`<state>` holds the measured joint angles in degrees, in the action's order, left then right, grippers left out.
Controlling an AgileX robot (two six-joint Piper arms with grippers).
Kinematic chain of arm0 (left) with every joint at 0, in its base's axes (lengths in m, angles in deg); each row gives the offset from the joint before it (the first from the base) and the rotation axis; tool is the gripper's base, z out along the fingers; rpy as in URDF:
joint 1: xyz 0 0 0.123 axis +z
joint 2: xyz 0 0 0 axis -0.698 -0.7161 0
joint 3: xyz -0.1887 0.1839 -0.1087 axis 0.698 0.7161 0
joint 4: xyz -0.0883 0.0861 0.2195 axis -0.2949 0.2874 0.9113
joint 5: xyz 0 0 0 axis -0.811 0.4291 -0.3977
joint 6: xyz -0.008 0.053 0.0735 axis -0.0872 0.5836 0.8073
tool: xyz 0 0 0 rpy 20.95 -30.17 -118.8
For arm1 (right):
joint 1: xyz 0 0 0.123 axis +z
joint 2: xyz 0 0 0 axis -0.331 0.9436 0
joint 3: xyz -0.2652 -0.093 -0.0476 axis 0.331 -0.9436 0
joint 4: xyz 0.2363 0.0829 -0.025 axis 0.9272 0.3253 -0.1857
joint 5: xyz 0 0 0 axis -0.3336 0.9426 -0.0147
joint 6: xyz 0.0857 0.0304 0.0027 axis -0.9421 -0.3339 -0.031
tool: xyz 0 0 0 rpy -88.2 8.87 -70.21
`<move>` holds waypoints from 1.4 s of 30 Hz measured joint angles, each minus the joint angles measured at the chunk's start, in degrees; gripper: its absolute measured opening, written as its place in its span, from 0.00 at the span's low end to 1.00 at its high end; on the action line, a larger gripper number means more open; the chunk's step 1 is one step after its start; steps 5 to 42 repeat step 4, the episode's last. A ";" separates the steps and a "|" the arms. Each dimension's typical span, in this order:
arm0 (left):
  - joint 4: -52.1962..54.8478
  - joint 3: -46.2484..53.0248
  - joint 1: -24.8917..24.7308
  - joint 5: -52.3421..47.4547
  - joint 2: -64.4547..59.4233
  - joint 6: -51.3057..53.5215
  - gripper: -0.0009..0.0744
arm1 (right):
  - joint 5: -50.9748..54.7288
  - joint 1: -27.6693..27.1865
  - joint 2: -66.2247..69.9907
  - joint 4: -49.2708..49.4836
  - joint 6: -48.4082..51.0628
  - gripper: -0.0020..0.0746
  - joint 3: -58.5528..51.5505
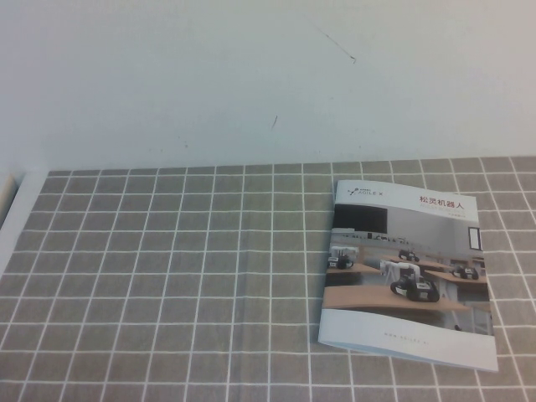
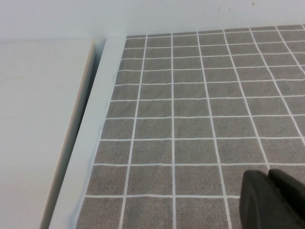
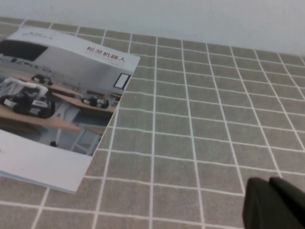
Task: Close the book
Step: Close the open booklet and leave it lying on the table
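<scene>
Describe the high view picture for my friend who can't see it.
A closed book lies flat on a grey checked cloth, toward the robot's right. Neither the left pincer nor the right pincer shows here; each hangs over the cloth.

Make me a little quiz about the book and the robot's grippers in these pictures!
1. True or false: the book lies open on the checked cloth.
2. Which side of the cloth is the book on? A) the robot's left B) the middle C) the robot's right
3. Fill in the gap: the left gripper, shut, hangs above bare cloth. The right gripper, shut, hangs above cloth beside the book. Neither one ____ the book.

Key: 1 false, it is closed with its cover up; 2 C; 3 touches.
</scene>
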<state>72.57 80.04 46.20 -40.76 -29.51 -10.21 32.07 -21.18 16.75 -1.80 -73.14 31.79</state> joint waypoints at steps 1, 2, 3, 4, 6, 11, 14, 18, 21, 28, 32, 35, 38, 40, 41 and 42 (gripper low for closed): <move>0.00 0.00 0.00 0.00 0.00 0.00 0.01 | 0.12 0.00 0.00 0.68 1.46 0.02 0.08; 0.00 0.00 0.00 0.00 0.00 0.00 0.01 | 0.12 0.00 0.00 1.22 2.71 0.02 0.08; 0.00 0.00 0.00 0.00 0.00 0.00 0.01 | 0.23 0.00 0.00 1.66 3.57 0.02 0.08; 0.00 0.00 0.00 0.00 0.00 0.00 0.01 | 0.35 0.00 0.00 1.91 4.01 0.02 0.08; 0.00 0.00 0.00 0.00 0.00 0.00 0.01 | 0.35 0.00 0.00 1.91 4.01 0.02 0.08; 0.00 0.00 0.00 0.00 0.00 0.00 0.01 | 0.35 0.00 0.00 1.91 4.01 0.02 0.08; 0.00 0.00 0.00 0.00 0.00 0.00 0.01 | 0.35 0.00 0.00 1.91 4.01 0.02 0.08; 0.00 0.00 0.00 0.00 0.00 0.00 0.01 | 0.35 0.00 0.00 1.91 4.01 0.02 0.08; 0.00 0.00 0.00 0.00 0.00 0.00 0.01 | 0.35 0.00 0.00 1.91 4.01 0.02 0.08; 0.00 0.00 0.00 0.00 0.00 0.00 0.01 | 0.35 0.00 0.00 1.91 4.01 0.02 0.08; 0.00 0.00 0.00 0.00 0.00 0.00 0.01 | 0.35 0.00 0.00 1.91 4.01 0.02 0.08; 0.00 0.00 0.00 0.00 0.00 0.00 0.01 | 0.35 0.00 0.00 1.91 4.01 0.02 0.08; 0.00 0.00 0.00 0.00 0.00 0.00 0.01 | 0.35 0.00 0.00 1.91 4.01 0.02 0.08; 0.00 0.00 0.00 0.00 0.00 0.00 0.01 | 0.35 0.00 0.00 1.91 4.01 0.02 0.08; 0.00 0.00 0.00 0.00 0.00 0.00 0.01 | 0.35 0.00 0.00 1.91 4.01 0.02 0.08; 0.00 0.00 0.00 0.00 0.00 0.00 0.01 | 0.35 0.00 0.00 1.91 4.01 0.02 0.08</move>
